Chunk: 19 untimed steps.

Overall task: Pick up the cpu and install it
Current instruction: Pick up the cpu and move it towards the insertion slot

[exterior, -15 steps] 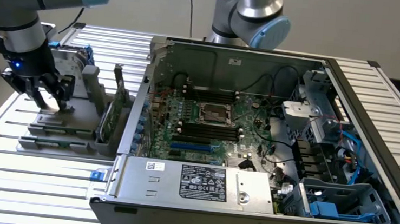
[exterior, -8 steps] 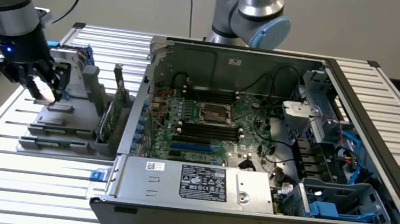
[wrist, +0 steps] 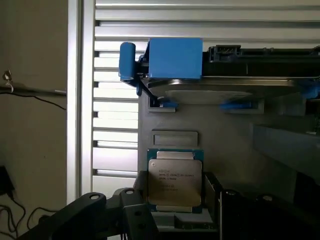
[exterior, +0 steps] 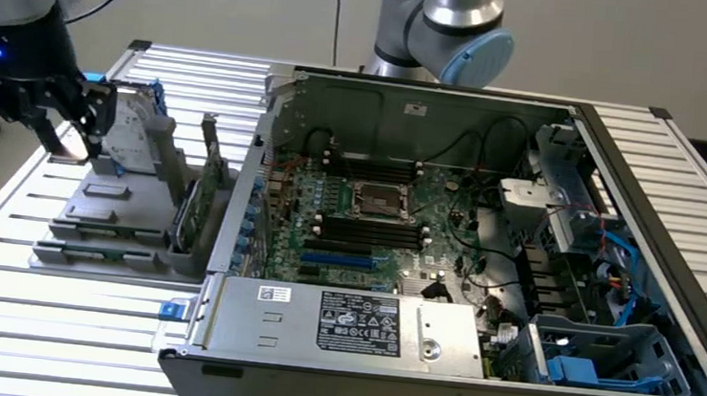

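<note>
The cpu (wrist: 175,182), a small square chip with a pale metal top and green edge, sits between my two dark fingers (wrist: 127,202). My gripper (wrist: 175,197) is shut on it. In the exterior view the gripper (exterior: 64,142) hangs at the left, just above the back corner of the grey parts holder (exterior: 109,220), with the pale cpu (exterior: 71,148) at its tips. The metal-framed socket (exterior: 379,200) lies in the middle of the motherboard inside the open computer case (exterior: 662,187), well to the exterior view's right of my gripper.
A silver hard drive in a blue frame (wrist: 175,57) stands upright on the holder, beside an empty recess (wrist: 175,138). Upright cards (exterior: 208,185) stand between holder and case. The power supply (exterior: 356,325) fills the case's near side. My arm's base (exterior: 452,29) rises behind the case.
</note>
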Each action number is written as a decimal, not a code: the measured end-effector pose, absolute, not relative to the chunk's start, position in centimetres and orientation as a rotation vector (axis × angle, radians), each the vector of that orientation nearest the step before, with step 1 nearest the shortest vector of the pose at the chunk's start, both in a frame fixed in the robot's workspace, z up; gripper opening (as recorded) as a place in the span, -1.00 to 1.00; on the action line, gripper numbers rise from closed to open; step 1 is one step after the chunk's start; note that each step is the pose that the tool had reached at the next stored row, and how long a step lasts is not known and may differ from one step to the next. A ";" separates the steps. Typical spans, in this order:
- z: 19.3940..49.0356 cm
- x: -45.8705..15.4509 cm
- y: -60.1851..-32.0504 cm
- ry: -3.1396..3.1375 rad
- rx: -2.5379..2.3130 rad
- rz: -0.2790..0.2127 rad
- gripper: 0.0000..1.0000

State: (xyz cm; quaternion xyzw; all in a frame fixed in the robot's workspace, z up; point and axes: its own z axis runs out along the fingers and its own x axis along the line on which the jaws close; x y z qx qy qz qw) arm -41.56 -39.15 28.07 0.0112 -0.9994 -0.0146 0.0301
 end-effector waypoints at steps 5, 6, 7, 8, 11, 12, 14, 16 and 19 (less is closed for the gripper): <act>30.3 -41.0 -39.1 -3.078 0.034 -0.045 0.07; 30.8 -40.8 -39.1 -3.077 0.034 -0.045 0.07; 31.2 -40.5 -39.1 -3.076 0.034 -0.045 0.07; 31.7 -40.3 -39.1 -3.075 0.034 -0.045 0.07; 33.1 -39.2 -39.1 -3.069 0.034 -0.045 0.07; 33.5 -38.8 -39.1 -3.067 0.034 -0.045 0.07; 34.4 -37.8 -39.1 -3.063 0.034 -0.045 0.07; 35.2 -36.9 -39.2 -3.060 0.034 -0.045 0.07; 36.4 -35.6 -39.2 -3.054 0.033 -0.045 0.07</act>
